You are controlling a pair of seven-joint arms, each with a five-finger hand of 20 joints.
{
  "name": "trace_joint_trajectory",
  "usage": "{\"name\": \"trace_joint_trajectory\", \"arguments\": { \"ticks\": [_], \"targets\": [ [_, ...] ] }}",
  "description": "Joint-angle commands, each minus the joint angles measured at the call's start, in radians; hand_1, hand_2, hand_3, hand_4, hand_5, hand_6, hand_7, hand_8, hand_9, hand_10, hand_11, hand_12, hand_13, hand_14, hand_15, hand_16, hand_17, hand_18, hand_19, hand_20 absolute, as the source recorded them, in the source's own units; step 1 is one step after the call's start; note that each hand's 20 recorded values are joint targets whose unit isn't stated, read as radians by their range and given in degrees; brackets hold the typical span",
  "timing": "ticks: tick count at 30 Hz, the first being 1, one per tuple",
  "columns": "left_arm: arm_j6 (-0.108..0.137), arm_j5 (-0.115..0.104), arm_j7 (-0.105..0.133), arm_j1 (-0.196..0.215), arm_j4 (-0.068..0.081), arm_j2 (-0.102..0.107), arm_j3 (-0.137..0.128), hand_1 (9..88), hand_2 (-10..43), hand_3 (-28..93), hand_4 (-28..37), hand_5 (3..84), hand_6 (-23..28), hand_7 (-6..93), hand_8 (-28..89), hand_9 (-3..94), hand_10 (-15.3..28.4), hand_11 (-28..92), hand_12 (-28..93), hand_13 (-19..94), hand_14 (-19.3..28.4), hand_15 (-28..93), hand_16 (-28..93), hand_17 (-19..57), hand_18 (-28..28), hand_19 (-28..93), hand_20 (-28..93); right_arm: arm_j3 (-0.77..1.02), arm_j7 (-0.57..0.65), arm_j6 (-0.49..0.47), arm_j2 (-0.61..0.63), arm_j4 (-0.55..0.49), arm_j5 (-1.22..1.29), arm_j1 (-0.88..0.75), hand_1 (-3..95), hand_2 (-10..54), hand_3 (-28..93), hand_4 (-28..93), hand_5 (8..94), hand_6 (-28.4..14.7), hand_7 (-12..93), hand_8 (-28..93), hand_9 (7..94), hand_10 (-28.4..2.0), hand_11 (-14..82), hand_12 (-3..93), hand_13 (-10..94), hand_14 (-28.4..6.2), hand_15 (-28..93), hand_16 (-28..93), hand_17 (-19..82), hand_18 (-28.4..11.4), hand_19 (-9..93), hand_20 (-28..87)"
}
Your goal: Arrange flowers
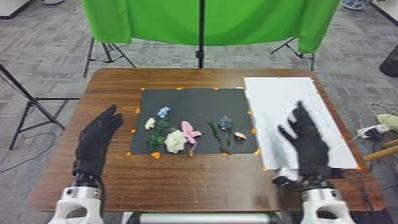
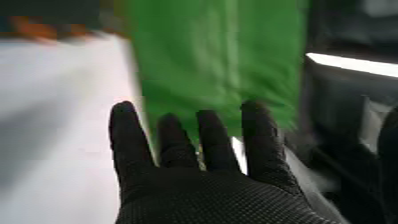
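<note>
Holding nothing, the right hand point(image 1: 310, 144) is over the white sheet point(image 1: 274, 97), palm flat and fingers straight, slightly apart. The left hand point(image 1: 95, 139), near the worktop's point(image 1: 204, 187) left edge, is also empty, its fingers extended. The flowers lie on the black mat point(image 1: 195, 102): a blue flower point(image 1: 164, 112) and a small cream flower point(image 1: 150, 123) by its left edge, a white bloom point(image 1: 175, 142) beside a pink lily point(image 1: 189, 132) towards the near edge, a dusty-blue flower point(image 1: 226, 123) and a small pink flower point(image 1: 240, 135) nearer the right.

All should be light, with soft petals that crush easily and thin, perhaps springy stems; best pinched on the stem just under the head. The green stems blend into the mat, and I can't tell where those on the left cross. The right hand covers part of the sheet.
</note>
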Motion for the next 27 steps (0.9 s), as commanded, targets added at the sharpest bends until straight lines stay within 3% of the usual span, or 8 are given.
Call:
{"name": "trace_joint_trajectory", "arguments": {
  "ticks": [1,13,17,22,27],
  "targets": [
    [-0.015,0.023,-0.011,-0.001,-0.001,-0.018,0.001,21.6,-2.3,69,-26.0,39.0,3.4,8.1,-5,38.6,12.0,10,14,28,15.2,11,5,0.4,12.4,2,18,-0.027,-0.035,0.025,0.006,0.024,0.007,0.122,1.4,-3.4,80,-18,26.7,2.3,8,-7,24.6,-10.2,-0.9,9.2,19,-13.0,0,15,12,-19.8,6,16],
    [-0.009,0.024,-0.016,0.008,-0.002,-0.019,-0.004,21.7,-2.5,70,-25.7,39.3,3.5,8.2,-5,38.9,12.0,10,14,28,15.3,11,5,0.5,12.4,2,18,0.018,-0.052,-0.008,0.013,-0.018,-0.011,0.043,3.2,-3.6,80,-18,30.5,1.6,7,-7,27.9,-11.4,0.4,9.1,21,-13.3,2,15,13,-17.9,5,19],
    [-0.013,0.025,-0.011,-0.011,0.007,-0.011,0.005,21.8,-2.4,69,-25.8,39.4,3.5,8.1,-5,38.9,12.0,10,14,28,15.3,11,5,0.4,12.5,2,18,0.022,-0.063,0.003,0.012,-0.013,-0.007,0.057,3.6,-3.6,79,-18,31.0,1.5,7,-7,28.6,-11.5,0.7,9.1,21,-13.4,2,15,13,-17.8,5,19],
    [-0.011,0.025,-0.01,-0.004,0.003,-0.004,0.002,21.8,-2.4,69,-25.8,39.4,3.5,8.1,-5,38.9,12.0,10,14,28,15.3,11,5,0.5,12.5,2,18,0.042,-0.072,-0.029,0.017,-0.022,-0.018,0.035,3.7,-3.9,79,-17,31.5,1.4,7,-7,29.7,-11.7,1.1,9.2,21,-13.4,2,15,13,-17.5,4,19],
    [-0.021,0.028,-0.006,-0.012,0.008,-0.002,0.006,21.8,-2.4,69,-25.6,39.5,3.5,8.0,-5,39.0,12.0,10,14,28,15.3,11,5,0.4,12.5,2,18,0.045,-0.076,-0.026,0.016,-0.022,-0.005,0.037,4.1,-4.2,80,-17,32.0,1.4,8,-7,30.2,-11.8,1.3,9.2,21,-13.5,2,15,13,-17.4,4,19]
  ]
}}
